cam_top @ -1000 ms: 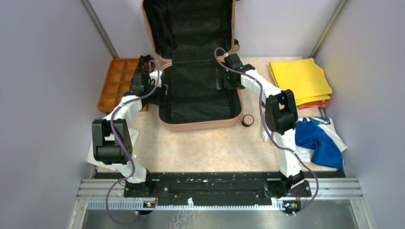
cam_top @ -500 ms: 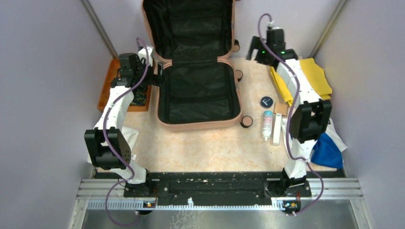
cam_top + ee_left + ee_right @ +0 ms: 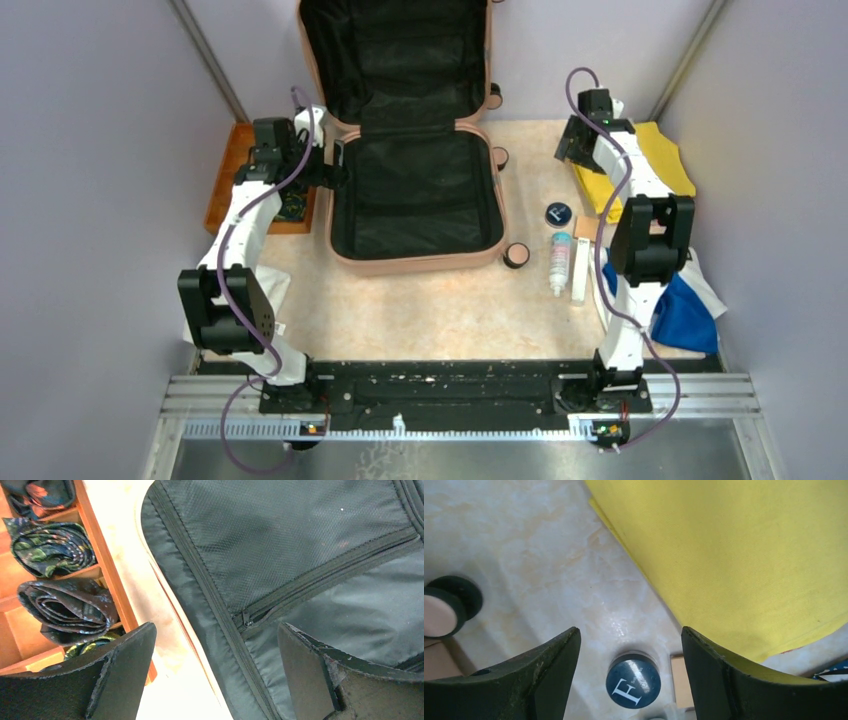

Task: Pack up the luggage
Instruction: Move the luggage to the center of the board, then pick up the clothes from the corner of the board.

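A small peach-pink hard-shell suitcase with black fabric lining (image 3: 415, 190) lies open in the far middle of the pale marbled surface (image 3: 440, 310). Its base is flat on the surface and its lid stands up against the back wall. The left arm (image 3: 240, 215) reaches to the suitcase's left rim. The left jaws are spread wide and hold nothing, one finger above the edge of an orange wooden compartmented tray (image 3: 107, 570), the other above the lining near a zipped pocket (image 3: 320, 580). Rolled dark patterned cloths (image 3: 65, 610) sit in the tray's compartments. The right arm (image 3: 640, 190) stretches to the far right. The right jaws are apart and empty, hanging over bare surface between one of the suitcase's black-and-pink wheels (image 3: 441, 612) and a folded yellow cloth (image 3: 749, 555). Below them stands a round dark-blue jar with a white letter F on its lid (image 3: 633, 685). Nearer the arms' bases a small white bottle with a pink label (image 3: 560, 262) lies on its side, and a crumpled blue-and-white garment (image 3: 685, 310) rests at the right edge.
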You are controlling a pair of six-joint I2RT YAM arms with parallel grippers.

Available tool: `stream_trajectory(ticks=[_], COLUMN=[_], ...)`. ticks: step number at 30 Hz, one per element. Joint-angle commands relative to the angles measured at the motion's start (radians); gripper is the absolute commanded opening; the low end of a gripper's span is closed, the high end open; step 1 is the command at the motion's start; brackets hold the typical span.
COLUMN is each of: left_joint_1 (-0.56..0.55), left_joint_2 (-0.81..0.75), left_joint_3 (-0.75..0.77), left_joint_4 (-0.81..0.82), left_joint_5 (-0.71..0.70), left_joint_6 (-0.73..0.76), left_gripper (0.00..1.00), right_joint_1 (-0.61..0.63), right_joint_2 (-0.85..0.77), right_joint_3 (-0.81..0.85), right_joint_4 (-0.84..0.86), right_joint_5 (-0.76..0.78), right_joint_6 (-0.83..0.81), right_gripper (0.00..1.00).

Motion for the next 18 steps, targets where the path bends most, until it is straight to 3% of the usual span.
stream_trajectory(ticks=[1,18], left_joint_1=[0.004,0.004], left_joint_2=[0.001,-0.01], left_joint_3=[-0.02,-0.041], left_joint_4=[-0.004,-0.006], left_joint_5=[0.058,0.075], left_joint_6=[0.024,0.028], left_gripper=[0.98,0.98], right_joint_1=[0.006,0.008], right_joint_2=[0.048,0.2], right_joint_3=[0.028,0.088], right_joint_4=[-0.006,0.038], right_joint_5=[0.112,0.267], right_joint_6=[-0.009,-0.054], right_gripper=[0.73,0.48])
